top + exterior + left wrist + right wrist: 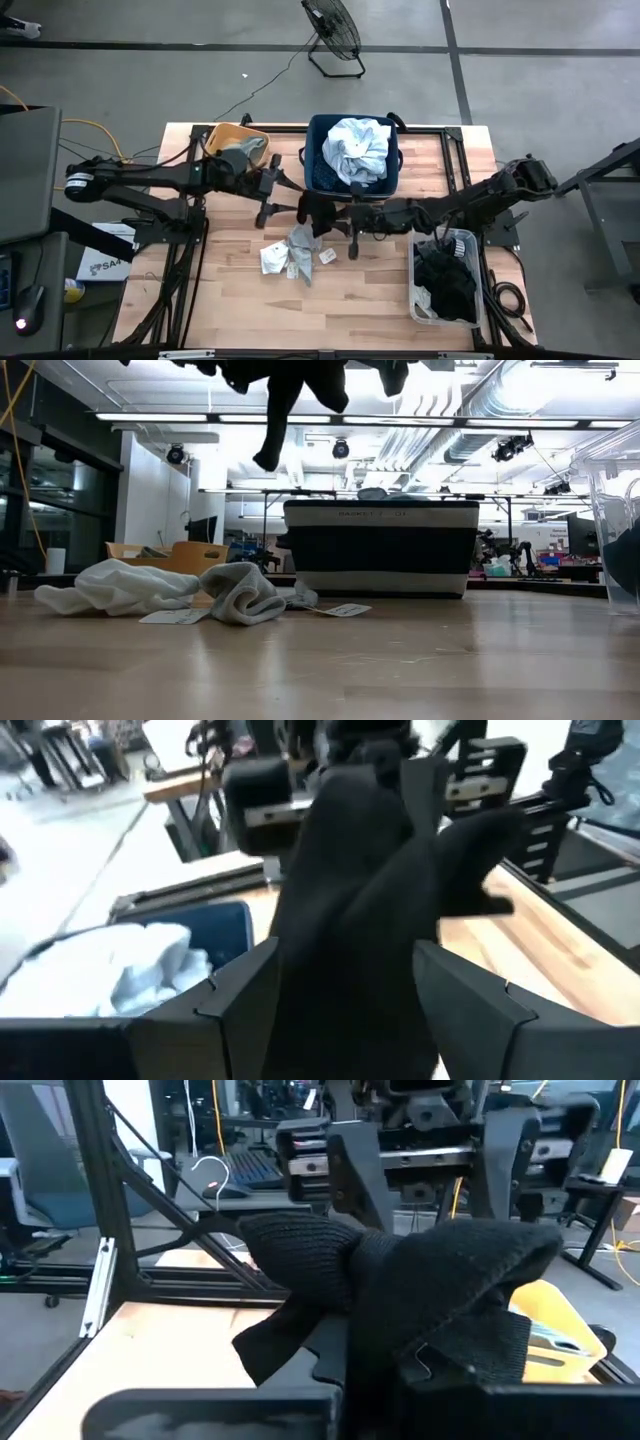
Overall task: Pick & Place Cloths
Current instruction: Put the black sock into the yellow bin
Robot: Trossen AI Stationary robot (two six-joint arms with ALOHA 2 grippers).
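Note:
A black cloth [320, 213] hangs in the air above the table's middle, between my two arms. My left gripper [303, 207] reaches it from the left and my right gripper [338, 214] from the right, only the right one shut on it. In the low view its loose end [272, 430] dangles well above the wood. A white cloth [120, 586] and a grey sock [245, 596] lie crumpled on the table below, with paper tags beside them. A pale blue-white shirt [358, 150] lies heaped in the navy bin [318, 150]. My left gripper has the black cloth's bunched middle [345, 920] between its two fingers [240, 1005]; the cloth fills the gap. The fingers come level from the table's left. The cloth is lifted clear. My right gripper holds the same cloth from the opposite side, level. The knitted cloth [430, 1300] drapes over its fingers and hides the place of contact.
An orange tub [222, 135] with grey-green pieces stands at the far left of the table. A clear bin [417, 272] holding black garments stands at the near right. Bare wood lies along the near edge.

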